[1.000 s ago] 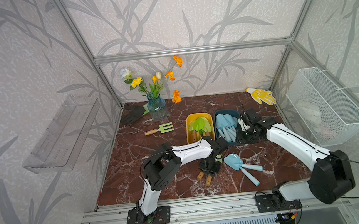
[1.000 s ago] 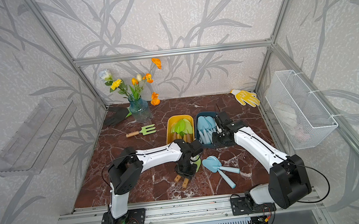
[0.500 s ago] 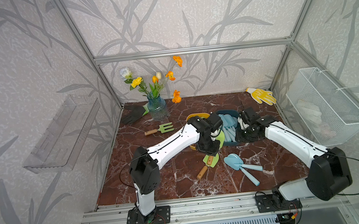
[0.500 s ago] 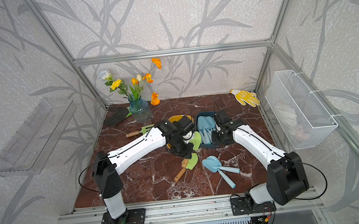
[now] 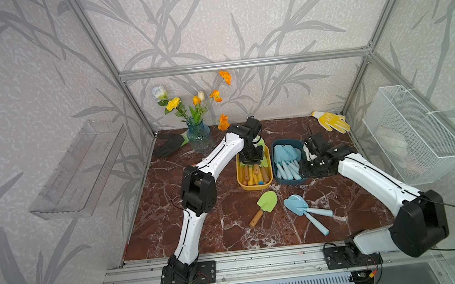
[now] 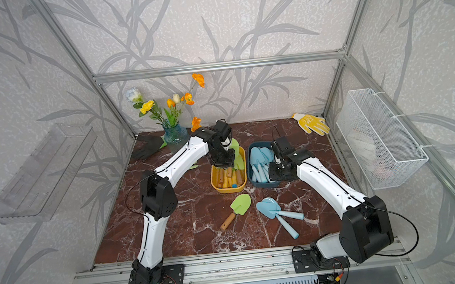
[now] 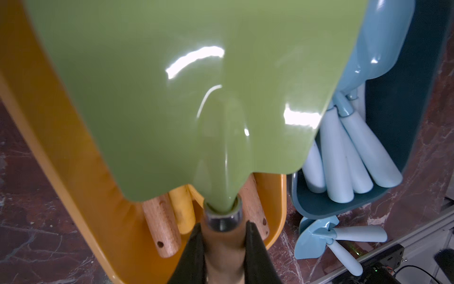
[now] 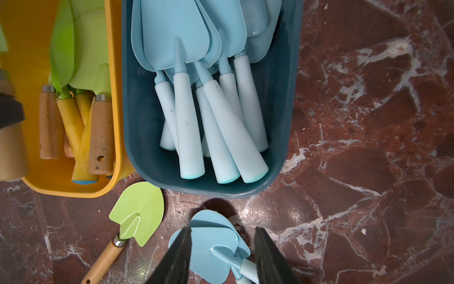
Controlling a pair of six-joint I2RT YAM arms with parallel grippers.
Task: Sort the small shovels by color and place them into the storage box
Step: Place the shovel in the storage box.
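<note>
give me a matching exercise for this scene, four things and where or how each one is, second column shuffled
1. left gripper
2. loose green shovel
3. dark blue box
4. yellow glove

a. holds light blue shovels
b. at a far corner of the table
c. shut on the carried green shovel
d. flat on the table, in front of the yellow box

Pairs: 1-c, 2-d, 3-a, 4-b
</note>
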